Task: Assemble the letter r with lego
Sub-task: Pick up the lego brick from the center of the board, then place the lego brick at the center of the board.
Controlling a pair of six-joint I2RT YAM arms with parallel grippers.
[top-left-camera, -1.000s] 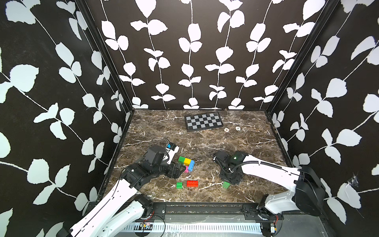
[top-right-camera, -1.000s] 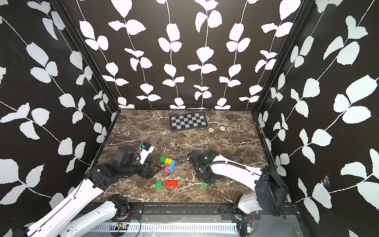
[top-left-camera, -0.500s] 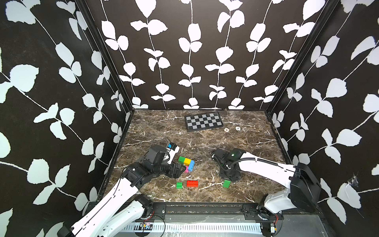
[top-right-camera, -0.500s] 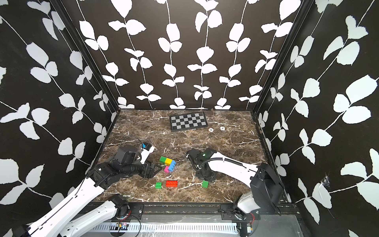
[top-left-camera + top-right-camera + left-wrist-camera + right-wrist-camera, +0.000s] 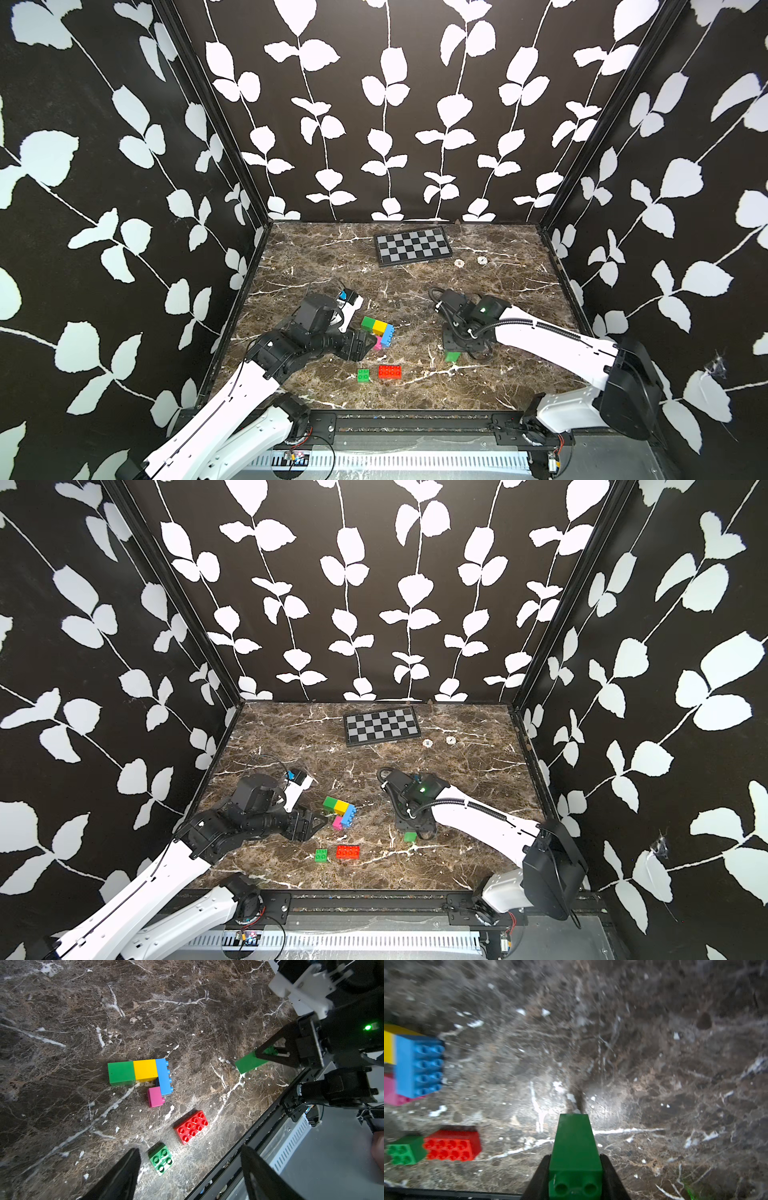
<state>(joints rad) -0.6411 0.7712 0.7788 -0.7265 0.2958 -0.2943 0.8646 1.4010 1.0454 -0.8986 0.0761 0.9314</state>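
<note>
Lying loose: two bricks (green, red)

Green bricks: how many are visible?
3: the end green brick joined to the yellow brick; the loose green brick beside the red brick; the held green brick in the right pincer. It looks long, perhaps two joined.

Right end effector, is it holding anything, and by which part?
Yes: the right end effector is shut on a green lego piece, clamping its two opposite side walls at the studded end.
</note>
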